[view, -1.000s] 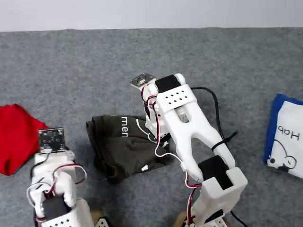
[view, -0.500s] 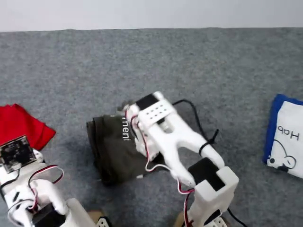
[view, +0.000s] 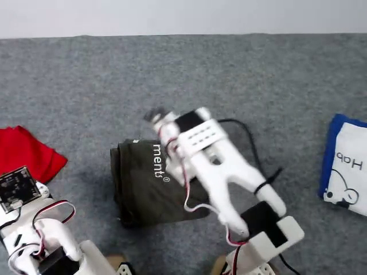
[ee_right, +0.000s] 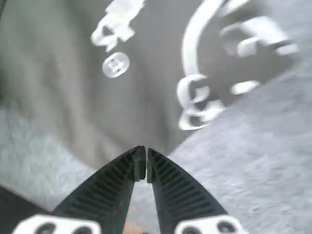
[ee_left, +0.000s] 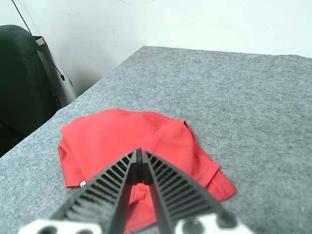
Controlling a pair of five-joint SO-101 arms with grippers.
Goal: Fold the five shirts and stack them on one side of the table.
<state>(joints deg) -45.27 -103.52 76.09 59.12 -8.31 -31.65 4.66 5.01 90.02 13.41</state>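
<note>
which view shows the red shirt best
Left wrist view: the crumpled red cloth shirt lies nearly whole beyond the left hand. The high view crops it at the edge; the right wrist view faces a dark olive shirt.

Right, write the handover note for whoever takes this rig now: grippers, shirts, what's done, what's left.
Left gripper: shut, empty, above the red shirt.
Right gripper: shut, no cloth seen between its fingers, over an edge of the dark shirt.
Shirts: red shirt rumpled on the left arm's side; dark shirt in the middle; blue-and-white shirt on the right arm's side, partly cut off.
Done: dark shirt looks folded into a rough rectangle.
Left: fold the red one, then stack; nothing is stacked yet.
</note>
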